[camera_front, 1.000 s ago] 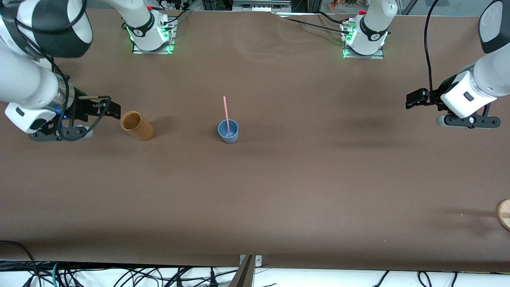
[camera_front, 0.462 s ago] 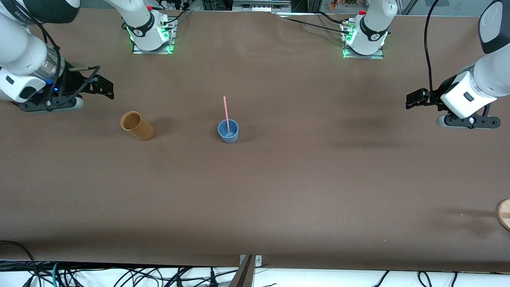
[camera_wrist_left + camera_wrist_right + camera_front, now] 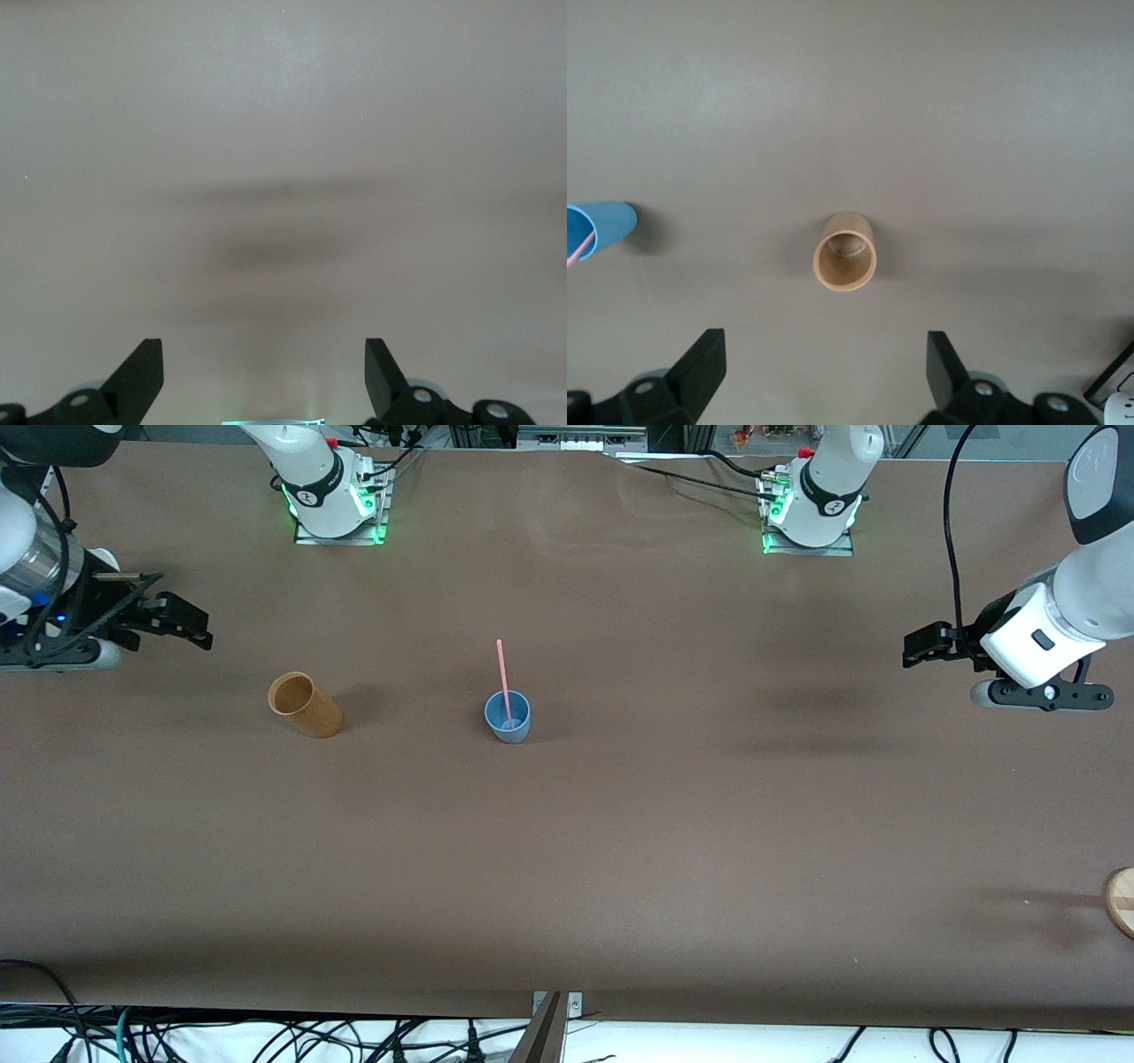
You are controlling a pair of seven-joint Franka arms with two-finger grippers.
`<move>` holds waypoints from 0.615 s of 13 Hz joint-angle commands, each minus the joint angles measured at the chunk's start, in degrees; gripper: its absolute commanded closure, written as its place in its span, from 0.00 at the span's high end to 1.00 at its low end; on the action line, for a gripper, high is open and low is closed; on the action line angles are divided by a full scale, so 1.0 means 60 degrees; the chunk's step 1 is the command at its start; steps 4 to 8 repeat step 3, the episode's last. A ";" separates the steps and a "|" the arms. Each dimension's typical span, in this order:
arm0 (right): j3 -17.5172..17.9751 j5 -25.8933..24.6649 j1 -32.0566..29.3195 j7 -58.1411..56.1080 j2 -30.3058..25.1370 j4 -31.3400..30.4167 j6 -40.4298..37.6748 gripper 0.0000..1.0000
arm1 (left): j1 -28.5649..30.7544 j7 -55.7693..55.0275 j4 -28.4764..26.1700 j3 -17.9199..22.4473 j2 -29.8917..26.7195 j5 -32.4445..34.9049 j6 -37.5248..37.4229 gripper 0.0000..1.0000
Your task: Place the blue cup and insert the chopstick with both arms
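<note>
Pink chopstick [image 3: 503, 680] stands in blue cup [image 3: 508, 716]; I note right end effector [image 3: 182, 622] nearer, left end effector [image 3: 921, 646] waiting, both released, empty.

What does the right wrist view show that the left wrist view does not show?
Only the right wrist view shows the brown cup standing upright, and at the picture's edge the blue cup with the pink chopstick in it. Both wrist views show soft shadows on the bare table. Both share the brown table below and an open, empty tool: right tool, left tool.
</note>
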 commanded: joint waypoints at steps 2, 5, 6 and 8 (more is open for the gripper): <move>-0.0369 0.0001 0.0263 0.0151 0.0246 0.0390 -0.0147 1.00 | 0.0036 0.0000 0.0280 -0.0005 0.0115 -0.0181 -0.0067 1.00; -0.0369 0.0001 0.0263 0.0122 0.0246 0.0375 -0.0162 1.00 | 0.0036 0.0000 0.0266 -0.0005 0.0115 -0.0181 -0.0067 1.00; -0.0369 0.0001 0.0263 0.0122 0.0246 0.0375 -0.0162 1.00 | 0.0036 0.0000 0.0266 -0.0005 0.0115 -0.0181 -0.0067 1.00; -0.0369 0.0001 0.0263 0.0122 0.0246 0.0375 -0.0162 1.00 | 0.0036 0.0000 0.0266 -0.0005 0.0115 -0.0181 -0.0067 1.00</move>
